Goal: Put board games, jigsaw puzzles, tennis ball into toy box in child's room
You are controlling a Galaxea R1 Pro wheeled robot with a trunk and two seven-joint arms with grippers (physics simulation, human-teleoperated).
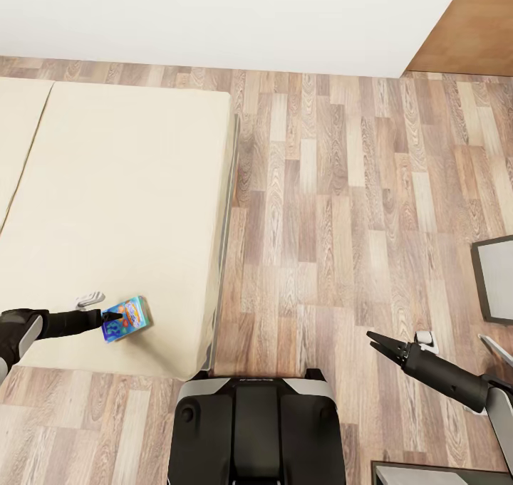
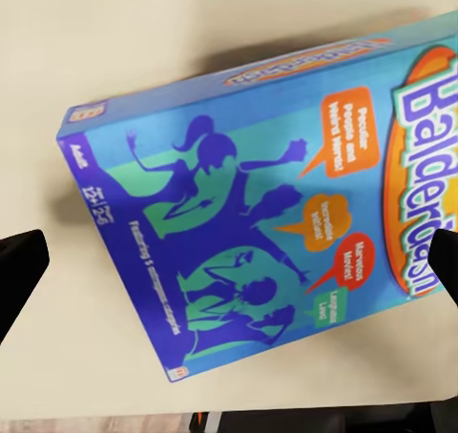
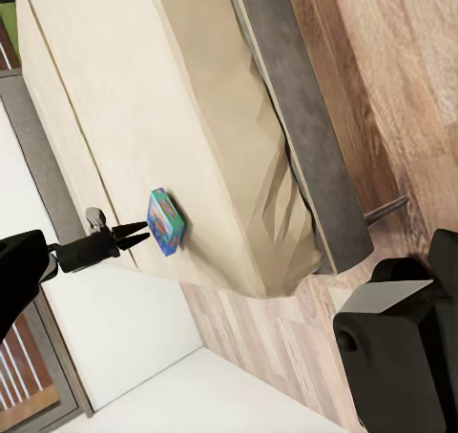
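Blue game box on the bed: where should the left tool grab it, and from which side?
The blue game box lies flat on the bed, near its corner. Come down from above with the left tool and pinch across the short width, near the box's middle. In the left wrist view its fingers already sit open but only the left one is clear of the box; the right one is over its lid. The flat lid offers no other hold.

bed [image 1: 121, 186]: matt beige cloth, smooth, softly creased at the side
board game [image 1: 126, 319]: printed blue card, slight sheen
floor [image 1: 342, 207]: wood-grain planks, satin finish
left gripper [image 1: 112, 317]: matt black plastic
right gripper [image 1: 377, 342]: matt black plastic
wall [image 1: 214, 15]: plain white, matt
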